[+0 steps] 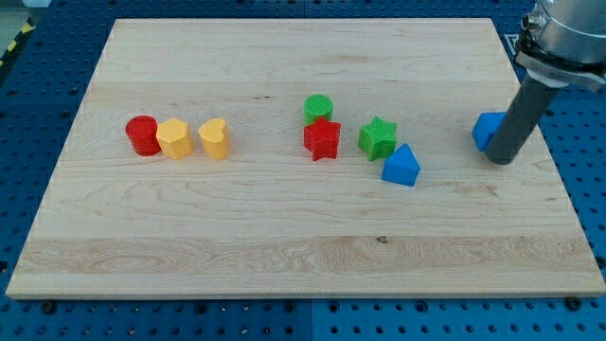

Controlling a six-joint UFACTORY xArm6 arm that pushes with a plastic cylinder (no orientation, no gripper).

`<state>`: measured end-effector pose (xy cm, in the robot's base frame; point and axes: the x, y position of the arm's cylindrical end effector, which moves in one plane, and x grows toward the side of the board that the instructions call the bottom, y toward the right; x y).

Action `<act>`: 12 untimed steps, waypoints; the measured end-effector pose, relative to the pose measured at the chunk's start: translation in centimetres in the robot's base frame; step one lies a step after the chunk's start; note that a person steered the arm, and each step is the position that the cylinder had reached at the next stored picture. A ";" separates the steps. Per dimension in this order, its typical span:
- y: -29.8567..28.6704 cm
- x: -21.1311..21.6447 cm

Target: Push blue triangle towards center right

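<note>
Currently my tip (503, 159) rests on the wooden board (284, 246) at the view's right, touching a partly hidden blue block (488, 129); no fingers exist on this rod; the blue triangle (401, 167) lies well left of it, just beside the green star (378, 138); the red star (322, 139) sits further left.

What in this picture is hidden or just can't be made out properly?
- Blue block at the view's right: my rod covers its right part, so its shape is unclear.
- My tip: it stands right beside that block, but whether they touch cannot be told.
- The arm above the rod: cut off by the view's top-right corner.
- Green cylinder: the red star stands in front and hides its base.
</note>
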<state>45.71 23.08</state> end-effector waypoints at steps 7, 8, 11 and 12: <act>-18.7 5.1; -16.6 4.1; -12.1 -0.4; -10.3 -0.2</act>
<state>45.50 12.74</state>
